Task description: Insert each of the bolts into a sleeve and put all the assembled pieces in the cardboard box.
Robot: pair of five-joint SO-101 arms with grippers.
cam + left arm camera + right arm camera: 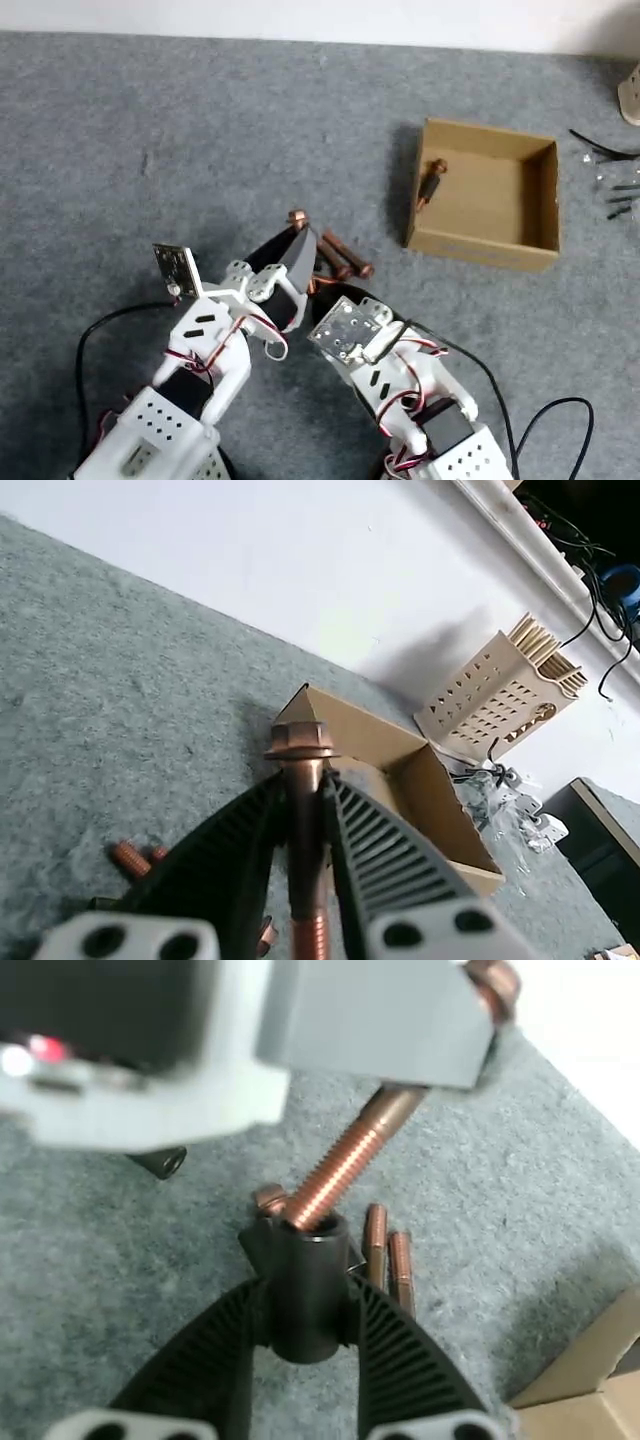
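1. Pinched by its shank in left gripper: bolt, tip at mouth of sleeve, clasped in right gripper, apart from cardboard box.
2. Likely stiff, dense, slippery metal; best gripped mid-length, firmly.

You had soft, even light on the grey worktop, nothing harsh. In the high view it came from above and a bit to the right. The cardboard box threw a mild shadow off its left side, and its right inner wall sat in shade. Soft shadows pooled under both arms. In the left wrist view the white wall was really bright, with a faint grey shadow beside the slotted basket. The bolt threads caught coppery glints, and the black sleeve showed barely a sheen.
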